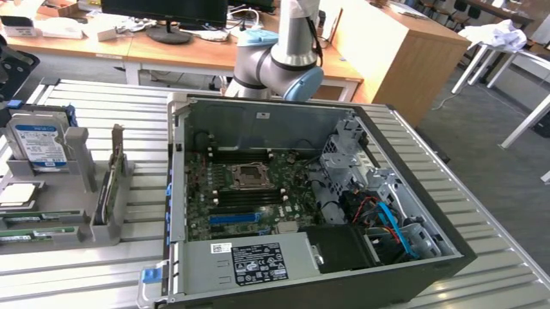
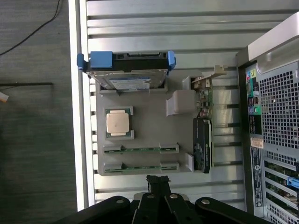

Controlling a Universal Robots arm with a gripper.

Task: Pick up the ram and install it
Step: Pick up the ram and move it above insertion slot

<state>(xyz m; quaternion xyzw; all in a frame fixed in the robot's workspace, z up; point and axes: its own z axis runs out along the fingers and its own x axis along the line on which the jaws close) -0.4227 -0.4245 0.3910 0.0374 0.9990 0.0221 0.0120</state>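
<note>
Two ram sticks [image 2: 140, 149] [image 2: 140, 166] are lying in one grey holder [image 2: 149, 126] on the slatted worktop [image 2: 163, 28]. The holder is also carrying one hard drive [image 2: 126, 74], one processor chip [image 2: 117, 123] and one expansion card [image 2: 203, 144]. One open computer case [image 1: 257, 119] is sitting alongside, showing one motherboard [image 1: 249, 193], one power supply [image 1: 257, 261] and one blue slot [image 1: 234, 218]. One robot arm [image 1: 288, 61] is standing behind the case, and one monitor [image 1: 163, 9] is standing in the background.
</note>
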